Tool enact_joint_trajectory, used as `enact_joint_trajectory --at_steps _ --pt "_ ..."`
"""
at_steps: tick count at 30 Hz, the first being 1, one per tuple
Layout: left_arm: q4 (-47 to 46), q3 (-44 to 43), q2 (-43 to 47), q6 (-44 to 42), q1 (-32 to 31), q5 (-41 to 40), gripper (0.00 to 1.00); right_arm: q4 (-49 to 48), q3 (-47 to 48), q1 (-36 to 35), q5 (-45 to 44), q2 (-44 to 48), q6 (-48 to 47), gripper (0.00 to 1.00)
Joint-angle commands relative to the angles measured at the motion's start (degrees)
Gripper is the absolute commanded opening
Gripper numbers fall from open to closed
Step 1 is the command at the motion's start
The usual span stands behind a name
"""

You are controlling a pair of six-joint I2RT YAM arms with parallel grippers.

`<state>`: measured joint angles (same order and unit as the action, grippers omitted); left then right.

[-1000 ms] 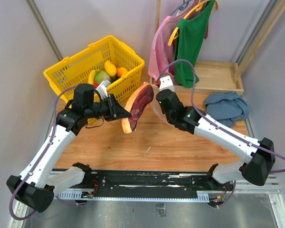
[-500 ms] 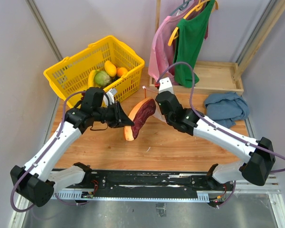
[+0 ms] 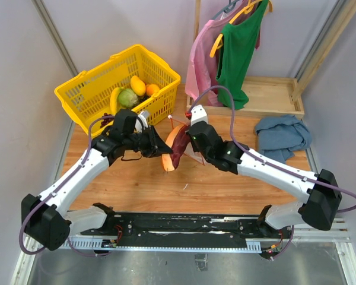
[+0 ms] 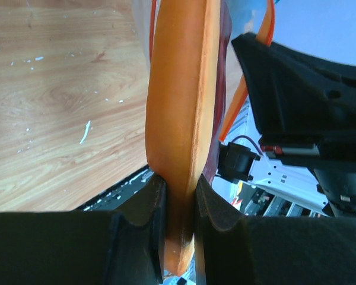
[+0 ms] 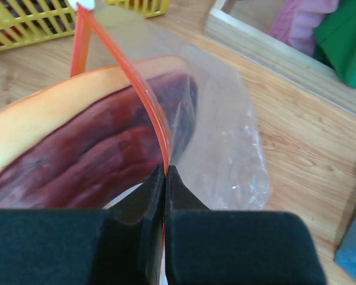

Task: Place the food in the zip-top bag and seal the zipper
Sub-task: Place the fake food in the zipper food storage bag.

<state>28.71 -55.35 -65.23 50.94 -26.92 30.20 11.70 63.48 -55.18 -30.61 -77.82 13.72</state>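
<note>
Hanging over the middle of the table (image 3: pixel 136 190) with bare wood toward the near edge, the left gripper (image 4: pixel 178 196) clamped the long orange-brown piece (image 4: pixel 178 89) at the mouth of the zip-top bag (image 5: pixel 225 119), the right gripper (image 5: pixel 165 178) pinching the zipper (image 5: pixel 133 74); the piece's depth inside was unclear.

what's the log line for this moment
left pincer: shut on food piece | right pincer: shut on zipper of bag | stage: food piece at bag mouth | zipper: open
</note>
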Motion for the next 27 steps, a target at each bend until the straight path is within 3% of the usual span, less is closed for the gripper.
enact_joint_trajectory --at_steps 1,20,27 --pt "-5.61 1.02 -2.09 0.48 -1.25 -0.66 0.0 -1.67 -0.3 -1.79 4.09 -0.6 1.96 0.01" --pt "-6.16 0.51 -3.32 2.86 -2.44 -15.59 0.0 -1.3 0.03 -4.61 10.85 -3.15 5.42 0.01" --pt "-8.32 1.25 -4.46 4.84 -2.44 -17.28 0.0 -1.51 -0.11 -5.44 13.22 -4.24 5.99 0.01"
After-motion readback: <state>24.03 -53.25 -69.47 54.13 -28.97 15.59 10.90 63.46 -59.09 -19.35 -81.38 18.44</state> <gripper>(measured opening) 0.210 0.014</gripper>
